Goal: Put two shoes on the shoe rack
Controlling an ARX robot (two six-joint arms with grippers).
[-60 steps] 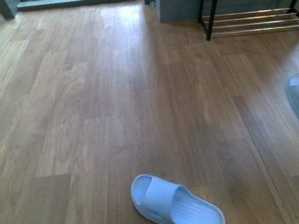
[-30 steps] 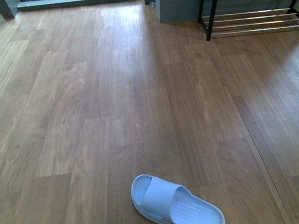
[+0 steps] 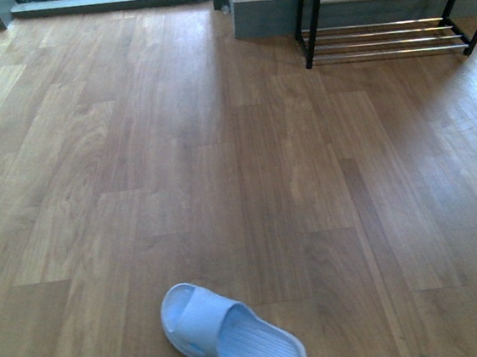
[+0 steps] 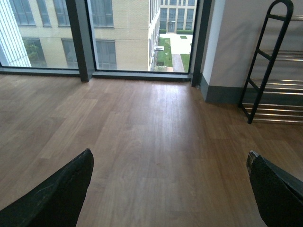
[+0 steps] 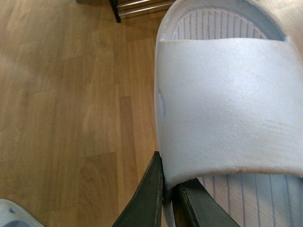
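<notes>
Here we start at the right gripper (image 5: 168, 176): its two dark fingers (image 5: 150, 196) are pressed together on the side edge of a pale blue slide (image 5: 227, 104), pinching the sole where the strap meets it. The slide is held above the floor (image 5: 71, 104). It has one broad, smooth strap with faint scuffs and a small darker blue mark on its side. Fine ridges run lengthwise along the footbed at both openings. Past one rounded end of the slide we see a black foot and chrome rods of the shoe rack (image 5: 124, 6), but the shoe is still well short of the rack.

The left gripper (image 4: 169, 155) has its fingers (image 4: 57, 196) spread wide with only bare wood between them. The rack's round-topped black side frame stands ahead of it, off to one side.

In the front view the second slide (image 3: 230, 337) lies flat, sole down, well apart from the shoe rack (image 3: 313, 9), to the rack's left and much closer to us. It has the same pale blue colour and ribbed footbed and sits at a diagonal. The rack stands against the far wall, and the chrome rods we can see carry no shoes.
</notes>
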